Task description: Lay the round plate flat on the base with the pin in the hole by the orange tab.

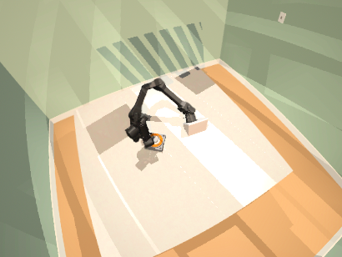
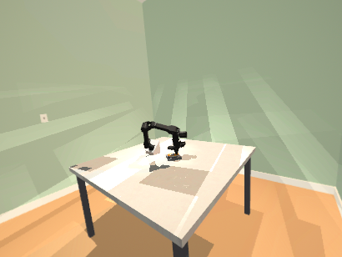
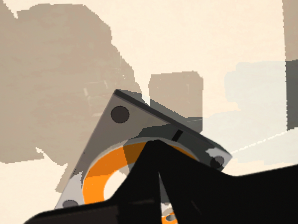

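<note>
Pale table bears one base, one plate, closed empty jaws above

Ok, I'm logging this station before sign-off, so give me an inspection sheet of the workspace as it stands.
Surface: pale table with grey patches.
Job's things: orange-ringed round plate on the grey square base; pin and hole not visible.
Clutter: small white box beside the arm.
Grippers: hand shut, empty, low over the plate; contact unclear.
Cables: nothing seen.
Surroundings: green walls, orange floor, wall outlet.
</note>
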`<state>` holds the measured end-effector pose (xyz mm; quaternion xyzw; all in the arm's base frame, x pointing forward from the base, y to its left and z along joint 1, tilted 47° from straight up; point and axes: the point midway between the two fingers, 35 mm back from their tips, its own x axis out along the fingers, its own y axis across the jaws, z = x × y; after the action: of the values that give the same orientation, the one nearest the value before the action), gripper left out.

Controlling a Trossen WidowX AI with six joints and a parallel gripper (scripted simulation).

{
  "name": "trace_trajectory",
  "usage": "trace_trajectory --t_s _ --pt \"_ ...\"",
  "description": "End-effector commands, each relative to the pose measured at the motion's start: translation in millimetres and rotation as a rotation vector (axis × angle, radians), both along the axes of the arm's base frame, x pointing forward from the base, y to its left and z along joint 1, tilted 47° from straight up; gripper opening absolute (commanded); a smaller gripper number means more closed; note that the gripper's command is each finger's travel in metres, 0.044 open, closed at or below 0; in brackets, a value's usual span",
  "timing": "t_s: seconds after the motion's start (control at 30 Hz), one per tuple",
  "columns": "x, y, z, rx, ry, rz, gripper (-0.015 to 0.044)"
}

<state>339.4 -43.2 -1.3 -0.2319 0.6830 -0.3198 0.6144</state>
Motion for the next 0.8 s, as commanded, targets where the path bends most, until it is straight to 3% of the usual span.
trace_trajectory --t_s 0.0,0.53,0.77 --pt "-2 -2 3 -0.004 0.006 0.008 0.0000" --pt "2 29 38 -0.002 0.007 0.008 0.0000" --pt "1 24 32 -0.006 0.015 0.013 0.0000"
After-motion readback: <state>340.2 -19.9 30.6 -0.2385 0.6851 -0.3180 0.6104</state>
